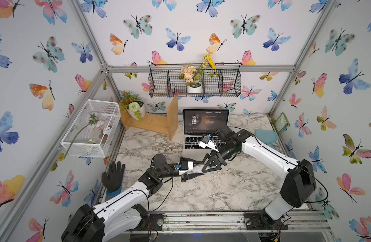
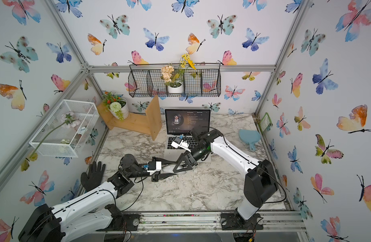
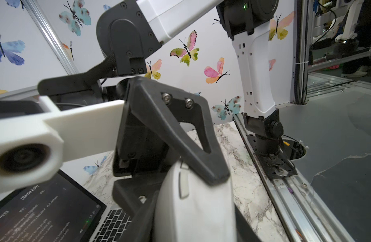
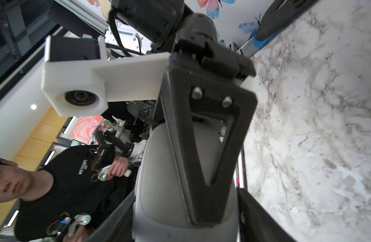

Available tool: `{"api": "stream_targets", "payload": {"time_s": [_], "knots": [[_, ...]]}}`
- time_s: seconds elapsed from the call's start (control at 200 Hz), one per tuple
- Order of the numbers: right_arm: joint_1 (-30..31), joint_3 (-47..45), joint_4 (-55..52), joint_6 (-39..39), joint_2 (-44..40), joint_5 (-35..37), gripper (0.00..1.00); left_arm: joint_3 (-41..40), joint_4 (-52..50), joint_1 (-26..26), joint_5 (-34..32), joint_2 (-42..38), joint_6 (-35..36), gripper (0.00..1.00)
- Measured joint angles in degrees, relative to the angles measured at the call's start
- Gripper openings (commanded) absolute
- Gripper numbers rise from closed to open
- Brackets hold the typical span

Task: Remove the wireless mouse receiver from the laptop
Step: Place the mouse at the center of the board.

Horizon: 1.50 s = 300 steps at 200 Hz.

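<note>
While the wireless mouse receiver shows in no view — not along the visible edge of the laptop (image 1: 201,125), not in either gripper — both arms meet just in front of the open machine over a grey computer mouse (image 4: 163,188). The left gripper (image 1: 200,169) is clamped across the mouse's top and underside. The right gripper (image 1: 206,168) straddles it from the opposite end, and whether it presses or merely brackets cannot be told. The crossed hold looks like a hand-over that would free one arm for the laptop. Both top views give only a grey sliver of mouse above the marble counter (image 1: 222,188). The wrist views show it wedged between fingers — and the right arm hides the laptop's edge behind the right gripper.
</note>
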Motion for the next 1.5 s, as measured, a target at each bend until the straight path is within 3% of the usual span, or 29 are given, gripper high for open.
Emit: {"api": "stream_targets", "payload": {"time_s": [0.235,0.33,0.4,0.526,0.611,0.681,0.766,0.926,1.056,1.211,1.406,1.502], "knots": [[-0.3,1.0,6.6,3.5,0.0,2.6,0.84,-0.9,-2.3,-0.2,-0.4,-1.4,-1.8,0.07],[-0.6,2.6,6.8,3.8,-0.1,6.8,0.86,-0.9,-3.3,-0.2,-1.3,-1.4,-2.6,0.05],[-1.4,3.1,8.9,4.3,-2.2,17.0,0.96,-0.9,-3.8,0.2,-2.3,-1.4,-4.5,0.05],[-2.6,-5.0,22.1,1.2,-14.0,45.6,0.98,-0.7,-3.9,4.2,-3.1,-1.0,-11.8,0.07],[-4.0,-15.1,34.2,-7.6,-22.9,57.8,0.98,0.4,-4.4,9.1,-3.0,0.8,-18.7,0.13],[-6.4,-19.3,39.4,-12.7,-25.0,63.4,0.98,1.5,-5.5,12.6,-2.7,2.4,-24.3,0.15],[-13.1,-17.0,41.0,-15.9,-21.3,62.3,0.98,2.3,-8.5,14.4,-2.6,2.6,-27.7,0.14],[-25.8,-13.8,38.0,-25.1,-11.9,59.3,0.98,2.1,-15.0,14.6,-4.3,0.2,-31.7,0.23],[-26.1,-13.6,33.1,-35.0,-3.4,60.8,0.99,2.0,-18.8,14.9,-4.2,2.6,-34.4,0.24],[-26.9,-11.5,29.0,-42.5,7.5,61.7,0.98,2.0,-23.1,15.1,-2.5,11.3,-37.4,0.24],[-30.5,-9.0,29.3,-50.2,11.1,61.4,0.98,2.3,-22.5,15.1,1.4,21.6,-39.9,0.2],[-32.1,-5.7,29.4,-53.6,13.3,60.4,0.85,3.7,-23.4,15.1,3.0,26.0,-39.2,0.21]]}}
